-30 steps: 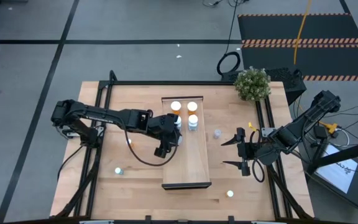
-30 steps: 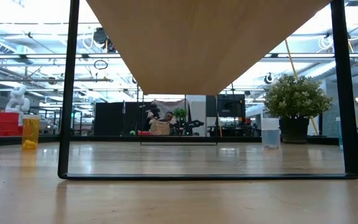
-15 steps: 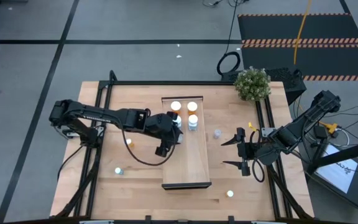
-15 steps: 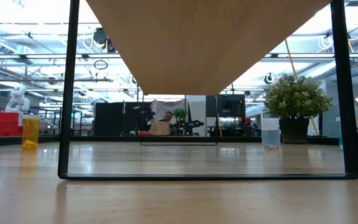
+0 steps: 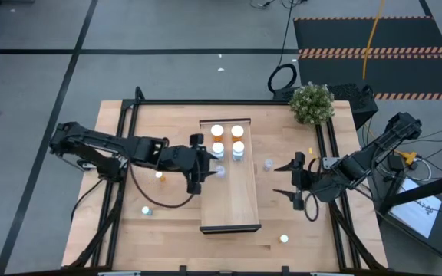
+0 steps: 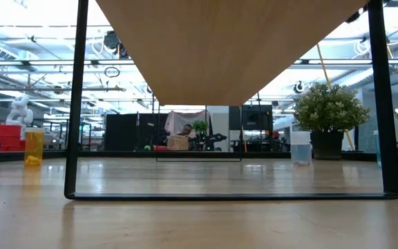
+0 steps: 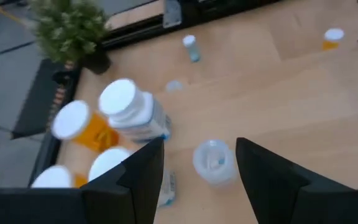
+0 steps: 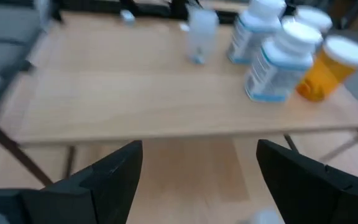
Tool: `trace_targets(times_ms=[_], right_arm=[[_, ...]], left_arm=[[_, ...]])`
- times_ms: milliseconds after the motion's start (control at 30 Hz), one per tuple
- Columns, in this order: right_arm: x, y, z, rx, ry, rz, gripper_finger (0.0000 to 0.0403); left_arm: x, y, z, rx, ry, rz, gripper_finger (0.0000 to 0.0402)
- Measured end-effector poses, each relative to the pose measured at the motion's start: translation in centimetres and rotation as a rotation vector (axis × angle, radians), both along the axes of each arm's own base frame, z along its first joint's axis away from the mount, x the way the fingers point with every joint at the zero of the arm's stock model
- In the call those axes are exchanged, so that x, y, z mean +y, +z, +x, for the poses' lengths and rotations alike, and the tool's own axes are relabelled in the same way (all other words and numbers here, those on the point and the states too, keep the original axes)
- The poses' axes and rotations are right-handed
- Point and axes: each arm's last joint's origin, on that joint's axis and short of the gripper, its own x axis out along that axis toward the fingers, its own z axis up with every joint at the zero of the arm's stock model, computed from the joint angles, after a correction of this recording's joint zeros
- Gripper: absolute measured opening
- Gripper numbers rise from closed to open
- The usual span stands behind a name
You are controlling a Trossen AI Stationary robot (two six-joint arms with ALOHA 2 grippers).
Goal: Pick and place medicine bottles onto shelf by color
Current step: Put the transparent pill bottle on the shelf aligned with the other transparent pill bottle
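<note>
White-capped bottles (image 5: 228,140) stand clustered at the shelf's (image 5: 230,207) far end, two orange, two white with blue-edged labels whose print is too blurred to read. Just ahead of the left pincer (image 5: 204,170), whose fingers are spread and empty, a small clear bottle (image 7: 213,162) stands on the shelf. The right pincer (image 5: 293,186) hangs open over the desk (image 5: 167,222) beside the shelf.

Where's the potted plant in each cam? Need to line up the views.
High view: potted plant at the table's far right corner.
Low view: on the right, behind the frame.
Left wrist view: upper left corner.
Right wrist view: not in it.
Shared landmark: the capped bottles on the shelf, also in both wrist views.
</note>
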Motion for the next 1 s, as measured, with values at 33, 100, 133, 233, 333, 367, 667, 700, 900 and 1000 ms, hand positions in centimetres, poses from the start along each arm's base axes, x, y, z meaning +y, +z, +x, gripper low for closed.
trace_targets(times_ms=[33,100,133,233,333,367,667,700,900,1000], right_arm=[[-0.3,-0.4,0.1,0.013,-0.015,-0.007,0.0308],[-1.0,-1.1,0.4,0.028,-0.060,-0.008,0.0308],[-1.4,-1.4,0.5,0.037,-0.086,-0.008,0.0307],[-2.9,-2.6,0.9,0.093,-0.123,0.001,0.0298],[-4.3,-3.5,1.2,0.161,-0.122,0.026,0.0284],[-4.8,-3.8,1.3,0.183,-0.119,0.041,0.0280],[-8.6,-5.9,1.9,0.333,-0.018,0.068,0.0250],[-9.0,-6.1,2.0,0.344,-0.011,0.066,0.0250],[-11.0,-7.0,3.1,0.383,0.054,0.064,0.0259],[-11.8,-7.8,3.6,0.419,0.112,0.072,0.0268]], left_arm=[[-0.2,0.2,-0.4,0.004,0.013,0.010,0.0200],[-0.6,0.4,-0.8,-0.007,0.042,0.024,0.0200],[-0.7,0.4,-0.9,-0.010,0.050,0.032,0.0200],[-1.1,0.3,-1.2,0.009,0.062,0.057,0.0200],[-1.2,0.2,-1.1,-0.022,0.066,0.053,0.0200],[-1.2,-0.2,-1.1,-0.020,0.066,0.053,0.0200],[-0.8,-2.9,-1.0,0.017,0.092,0.072,0.0200],[-0.7,-2.9,-0.9,0.016,0.099,0.072,0.0200],[-0.8,-2.7,-0.9,-0.002,0.103,0.073,0.0200],[-0.7,-2.7,-0.8,-0.007,0.105,0.072,0.0200]])
